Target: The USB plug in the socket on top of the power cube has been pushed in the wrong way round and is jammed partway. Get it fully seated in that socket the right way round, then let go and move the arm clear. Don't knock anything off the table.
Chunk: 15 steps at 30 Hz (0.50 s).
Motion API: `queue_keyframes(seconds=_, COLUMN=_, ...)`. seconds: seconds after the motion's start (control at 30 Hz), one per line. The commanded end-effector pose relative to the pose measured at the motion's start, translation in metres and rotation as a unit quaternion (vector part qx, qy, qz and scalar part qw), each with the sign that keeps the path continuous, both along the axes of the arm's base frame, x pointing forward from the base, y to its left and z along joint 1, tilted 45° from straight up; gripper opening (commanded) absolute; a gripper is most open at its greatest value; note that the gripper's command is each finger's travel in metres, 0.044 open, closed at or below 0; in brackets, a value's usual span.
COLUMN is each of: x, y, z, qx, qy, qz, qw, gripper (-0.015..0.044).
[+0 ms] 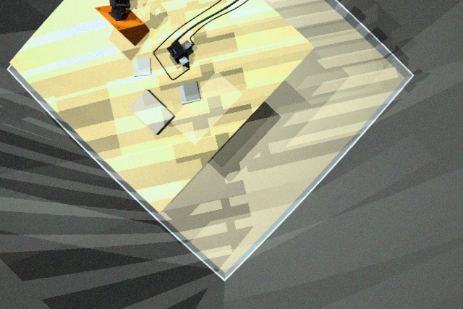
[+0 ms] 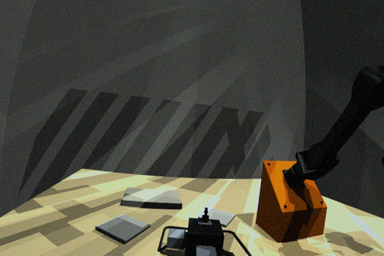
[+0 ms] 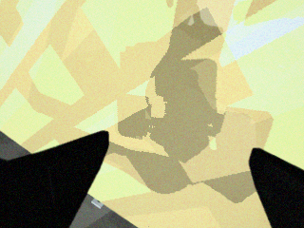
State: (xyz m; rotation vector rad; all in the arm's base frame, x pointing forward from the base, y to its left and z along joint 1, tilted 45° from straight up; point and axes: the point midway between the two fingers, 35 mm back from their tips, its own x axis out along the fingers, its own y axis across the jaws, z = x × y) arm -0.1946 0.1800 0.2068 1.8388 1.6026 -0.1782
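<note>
Your pincer (image 3: 178, 161) hangs spread wide with nothing between its dark fingers; below it you see only patterned tabletop (image 3: 66, 81) and its own shadow. It is well apart from the job.

In the top view the power cube (image 1: 176, 50) sits at about 4 o'clock from the orange base (image 1: 129, 25), and the USB plug (image 2: 204, 214) stands up from the cube's top face in the exterior view. Which way round it faces is too small to tell.

Likely trouble: the black cable (image 1: 209, 10) loops round the cube, so a low approach could snag it and drag the cube. Yanking a jammed plug may lift the cube too. Three flat grey tiles (image 1: 151, 111) lie at 5 to 8 o'clock of the cube; a sweep could push them.

The tabletop is patchy yellow-tan, half in shadow, against dim grey striped walls.
</note>
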Motion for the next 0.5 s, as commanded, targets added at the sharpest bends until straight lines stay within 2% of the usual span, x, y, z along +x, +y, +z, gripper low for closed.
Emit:
queue_keyframes(seconds=0.0, x=0.000, y=0.000, z=0.000, qx=-0.001, qy=0.003, qz=-0.001, qw=1.000, gripper=0.0426)
queue_keyframes(seconds=0.17, x=0.004, y=0.012, z=0.001, qx=-0.021, qy=0.081, qz=-0.050, qw=0.995, gripper=0.0440)
queue_keyframes(seconds=0.3, x=0.035, y=0.041, z=-0.006, qx=-0.033, qy=0.140, qz=-0.163, qw=0.976, gripper=0.0440)
queue_keyframes(seconds=0.47, x=0.081, y=0.071, z=-0.014, qx=-0.034, qy=0.219, qz=-0.305, qw=0.926, gripper=0.0440)
